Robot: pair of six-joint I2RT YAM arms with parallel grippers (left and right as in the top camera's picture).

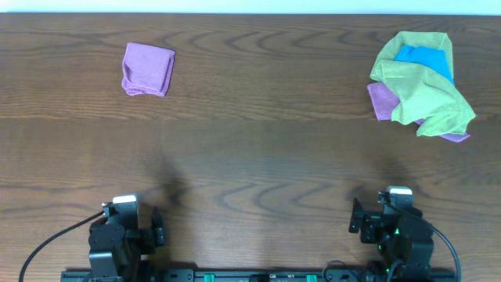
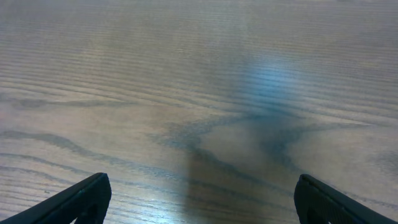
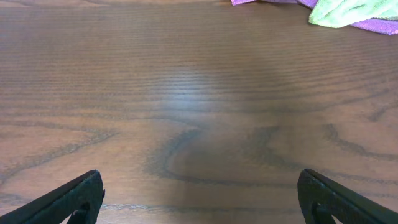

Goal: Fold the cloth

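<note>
A lilac-purple cloth (image 1: 148, 69) lies folded into a small square at the far left of the table. A second lilac cloth (image 1: 381, 100) lies at the far right, mostly buried under a lime-green cloth (image 1: 427, 86); its edge (image 3: 380, 25) shows at the top of the right wrist view. My left gripper (image 1: 129, 215) sits at the near edge, open (image 2: 202, 193), with only bare wood between its fingers. At the near right, my right gripper (image 1: 387, 210) is also open (image 3: 200, 190) and holds nothing. Both are far from the cloths.
A bright blue cloth (image 1: 425, 59) lies in the right pile, partly under the green one (image 3: 342, 11). The wooden table (image 1: 258, 149) stretches between the arms and the cloths. Its back edge runs just behind the cloths.
</note>
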